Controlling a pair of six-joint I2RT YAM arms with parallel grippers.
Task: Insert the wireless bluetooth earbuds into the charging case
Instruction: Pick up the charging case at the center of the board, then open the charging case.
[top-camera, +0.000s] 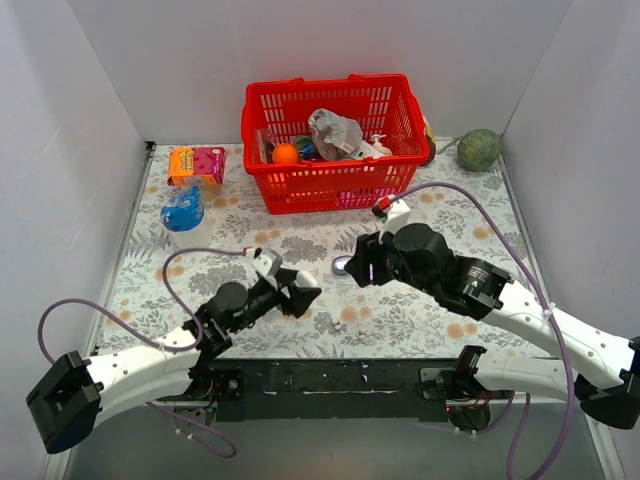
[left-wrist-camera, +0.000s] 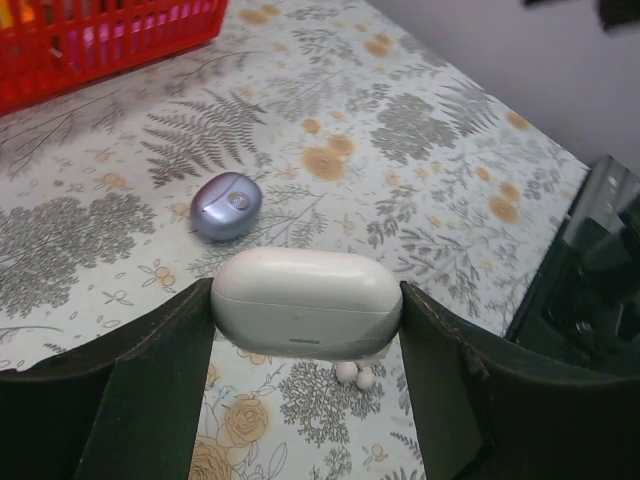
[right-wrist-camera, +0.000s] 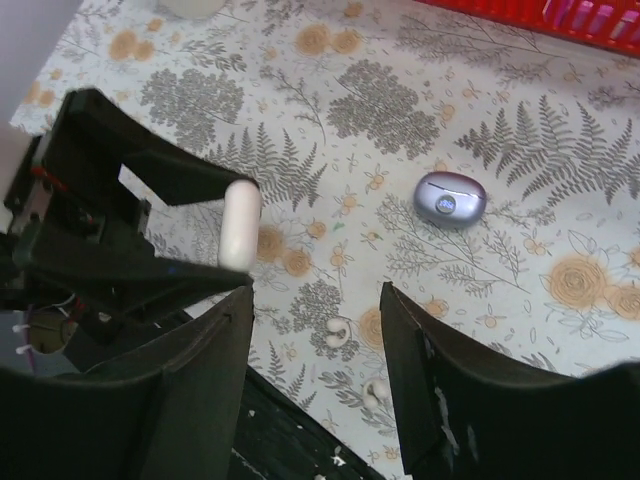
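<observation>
1. Upper left of the top view: orange-pink box (top-camera: 196, 163), with a blue bottle (top-camera: 183, 210) just below it, both on the floral tablecloth (top-camera: 450, 215).
2. Left gripper (top-camera: 299, 291), lower centre-left: clamped on the white charging case (left-wrist-camera: 305, 297). One finger is on each short end, the case is horizontal and lifted off the cloth, and its lid is closed.
3. Earbuds (right-wrist-camera: 335, 333): two small whitish buds loose on the cloth near the bottom edge of the right wrist view. The second bud (right-wrist-camera: 378, 392) lies lower right of the first. In the left wrist view they sit just below the held case. Neither is in a case.
4. Purple case (top-camera: 343, 265): oval, closed, flat on the cloth at centre, between the two grippers, nothing touching it.
5. Right gripper (right-wrist-camera: 313, 310), right of centre: jaws spread, nothing held. The first bud shows in the gap between its fingers; I can't tell the gripper's height above the cloth.
6. Red basket (top-camera: 400, 95), top centre, holds mixed clutter.
7. Green ball (top-camera: 480, 150), upper right corner.
</observation>
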